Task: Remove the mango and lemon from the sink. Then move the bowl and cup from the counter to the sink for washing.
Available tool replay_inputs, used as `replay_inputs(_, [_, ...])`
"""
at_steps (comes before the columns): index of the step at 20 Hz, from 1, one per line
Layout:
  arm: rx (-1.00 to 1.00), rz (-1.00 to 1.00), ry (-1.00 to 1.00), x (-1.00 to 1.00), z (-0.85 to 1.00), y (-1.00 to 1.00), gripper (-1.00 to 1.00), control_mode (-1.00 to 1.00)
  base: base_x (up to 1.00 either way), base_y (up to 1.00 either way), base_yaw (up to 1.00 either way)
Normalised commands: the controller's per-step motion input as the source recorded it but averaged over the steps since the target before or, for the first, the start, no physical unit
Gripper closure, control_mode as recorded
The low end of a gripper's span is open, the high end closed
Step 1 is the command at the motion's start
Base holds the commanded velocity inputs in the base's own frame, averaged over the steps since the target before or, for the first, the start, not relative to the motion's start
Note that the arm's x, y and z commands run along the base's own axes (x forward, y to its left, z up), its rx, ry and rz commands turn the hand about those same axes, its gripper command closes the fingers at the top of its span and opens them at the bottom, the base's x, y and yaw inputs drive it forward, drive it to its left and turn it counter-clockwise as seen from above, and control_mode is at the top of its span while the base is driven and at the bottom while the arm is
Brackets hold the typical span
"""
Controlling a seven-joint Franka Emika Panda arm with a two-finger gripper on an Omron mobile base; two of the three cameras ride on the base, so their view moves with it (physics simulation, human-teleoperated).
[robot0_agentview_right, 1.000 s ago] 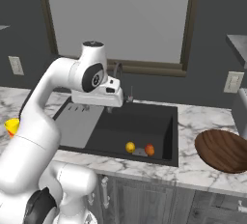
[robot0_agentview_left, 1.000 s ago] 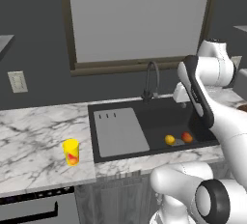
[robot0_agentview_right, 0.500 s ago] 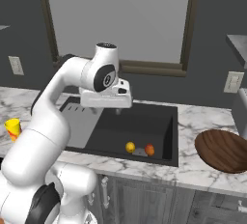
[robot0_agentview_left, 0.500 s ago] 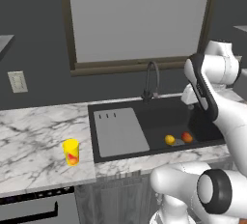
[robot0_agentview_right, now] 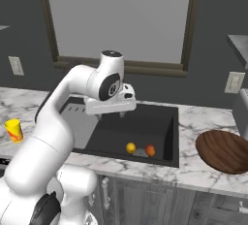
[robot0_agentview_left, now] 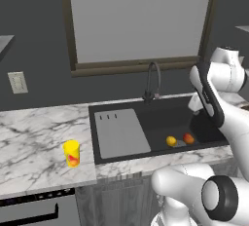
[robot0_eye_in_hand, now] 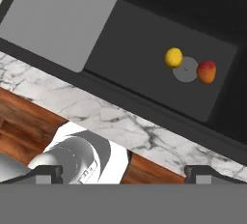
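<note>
Dark kitchen w/ marble counter (robot0_agentview_left: 34, 137). Mango (robot0_eye_in_hand: 206, 72) and lemon (robot0_eye_in_hand: 173, 57) lay by the drain near the sink's (robot0_agentview_right: 167, 136) front edge. Jaws spread, empty, above; best to centre over one fruit before descending.

The white marble counter (robot0_agentview_left: 34, 137) with grey veining carries a black sink (robot0_agentview_left: 160, 115) sunk into it. Left of the sink, near the counter's front edge, stands the yellow cup (robot0_agentview_left: 71, 153), upright. On the stretch right of the sink rests the dark wooden bowl (robot0_agentview_right: 224, 150), a little back from the front edge. In the basin, the lemon (robot0_eye_in_hand: 173, 57) and mango (robot0_eye_in_hand: 206, 71) lie on either side of the round drain (robot0_eye_in_hand: 185, 69), near the front wall
</note>
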Motion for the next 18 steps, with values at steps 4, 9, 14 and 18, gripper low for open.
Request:
replay_inputs(4, [0.00, 0.08, 0.00, 0.08, -0.12, -0.08, -1.00, -1.00, 0.00, 0.00, 0.00])
replay_inputs(9, [0.03, 0.05, 0.00, 0.05, -0.15, -0.11, -1.00, -1.00, 0.00, 0.00, 0.00])
replay_inputs(14, [0.09, 0.00, 0.01, 0.09, -0.16, -0.11, -1.00, -1.00, 0.00, 0.00, 0.00])
replay_inputs(18, [0.09, 0.00, 0.00, 0.14, -0.17, -0.04, -1.00, -1.00, 0.00, 0.00, 0.00])
